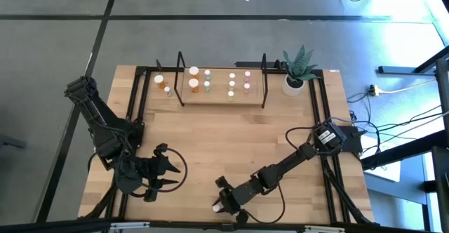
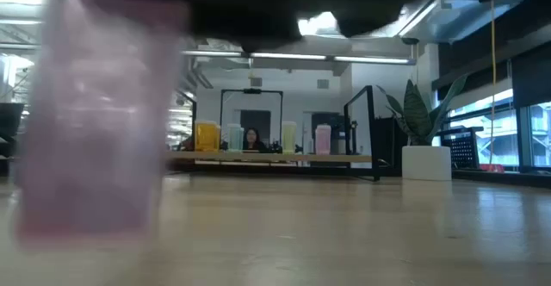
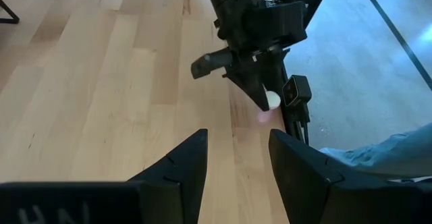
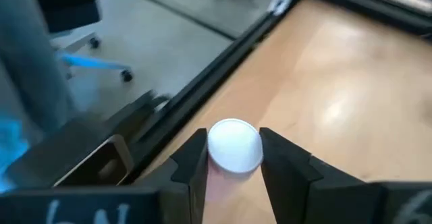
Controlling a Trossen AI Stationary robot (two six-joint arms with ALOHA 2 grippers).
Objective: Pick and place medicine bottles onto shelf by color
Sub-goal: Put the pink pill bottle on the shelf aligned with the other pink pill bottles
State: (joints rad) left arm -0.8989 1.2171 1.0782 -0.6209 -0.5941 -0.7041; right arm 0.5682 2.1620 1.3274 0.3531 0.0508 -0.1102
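Note:
A pink medicine bottle [image 4: 233,146] with a white cap is at the table's near edge, and my right gripper [image 1: 223,206] is shut on it. It fills the left of the low view as a blurred pink bottle [image 2: 90,122]. My left gripper [image 1: 175,175] is open over the near left of the table with nothing between its fingers. The shelf [image 1: 221,98] stands at the far edge and carries several bottles: orange [image 1: 193,85], green [image 1: 207,85], whitish [image 1: 231,85] and pink [image 1: 247,85]. Two more bottles [image 1: 163,84] stand left of its left loop. My right gripper pinches the pink bottle between its two fingers at the white cap [image 4: 209,146], one finger on each side. The fingers slant down from the table's right toward its near edge. The bottle stays upright, and its base [image 2: 86,227] looks to be off the tabletop.
A white plant pot [image 1: 295,85] with a green plant stands right of the shelf. A black frame [image 1: 140,100] runs along the table's edges. Bare wood [image 1: 231,142] lies between the shelf and both arms. A person shows beyond the table [image 2: 251,138].

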